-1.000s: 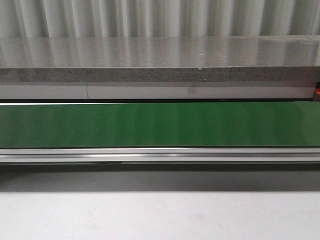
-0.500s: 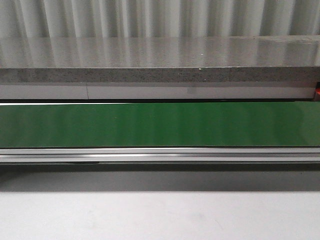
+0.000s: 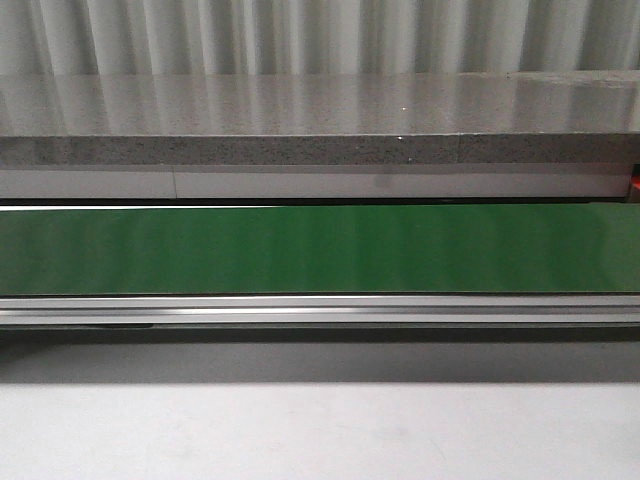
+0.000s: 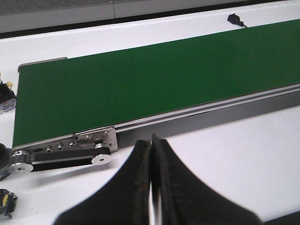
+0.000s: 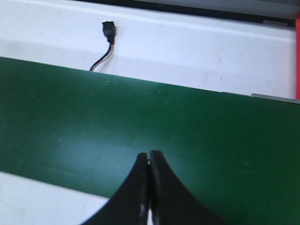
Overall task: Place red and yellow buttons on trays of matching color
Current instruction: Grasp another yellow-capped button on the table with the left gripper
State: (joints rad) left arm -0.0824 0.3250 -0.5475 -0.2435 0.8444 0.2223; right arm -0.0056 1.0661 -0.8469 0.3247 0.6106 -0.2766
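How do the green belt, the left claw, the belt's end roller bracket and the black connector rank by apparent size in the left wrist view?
1. Green belt
2. Left claw, though it looms because it is nearest the camera
3. End roller bracket
4. Black connector

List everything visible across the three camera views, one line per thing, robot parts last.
conveyor belt: one, green, running left to right across the table; no buttons on it
belt frame: one, silver metal, with rollers at the belt's end in the left wrist view
table: one, white, under and around the belt
stone ledge: one, grey speckled, behind the belt
cable with plug: one, black plug, on the table beyond the belt
left gripper: one, black, shut, above the table's near side
right gripper: one, black, shut, above the belt
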